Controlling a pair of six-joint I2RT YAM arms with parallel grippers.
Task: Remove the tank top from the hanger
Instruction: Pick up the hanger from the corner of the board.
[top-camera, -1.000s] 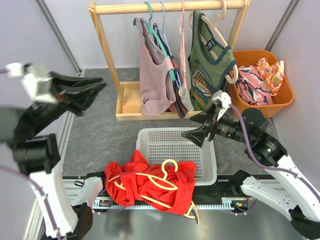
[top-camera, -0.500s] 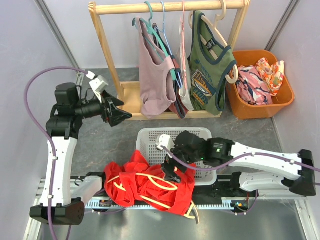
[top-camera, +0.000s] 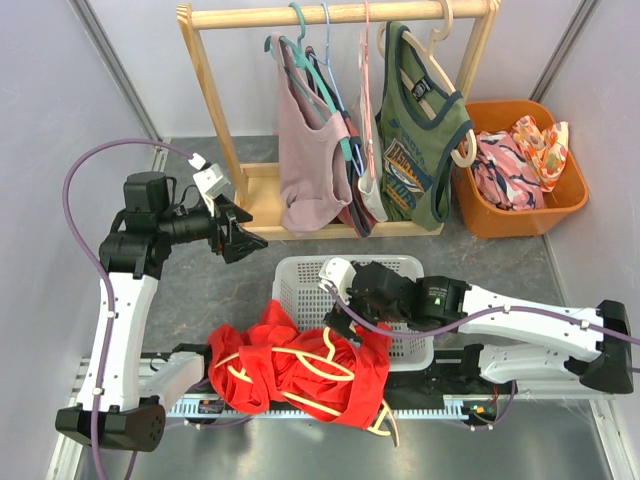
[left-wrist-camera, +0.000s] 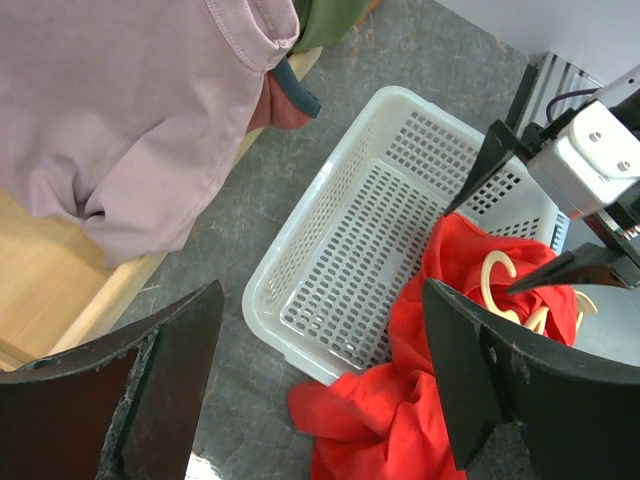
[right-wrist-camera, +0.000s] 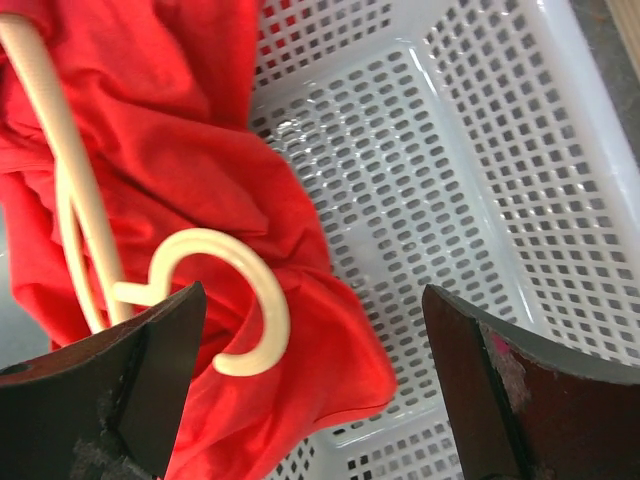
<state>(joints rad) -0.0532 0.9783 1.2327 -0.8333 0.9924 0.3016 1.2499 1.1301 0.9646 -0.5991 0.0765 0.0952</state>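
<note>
Currently the right gripper (right-wrist-camera: 310, 300) and the left gripper (left-wrist-camera: 320, 300) are wide open, both empty. Closing on the cream hanger hook (right-wrist-camera: 275, 300) may pinch the red tank top (right-wrist-camera: 170, 150) too.

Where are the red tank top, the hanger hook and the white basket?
red tank top (right-wrist-camera: 180, 110), right wrist view, on its bunched cloth.
hanger hook (right-wrist-camera: 205, 243), right wrist view, on top of its curve.
white basket (left-wrist-camera: 370, 260), left wrist view, on its bare floor.
</note>
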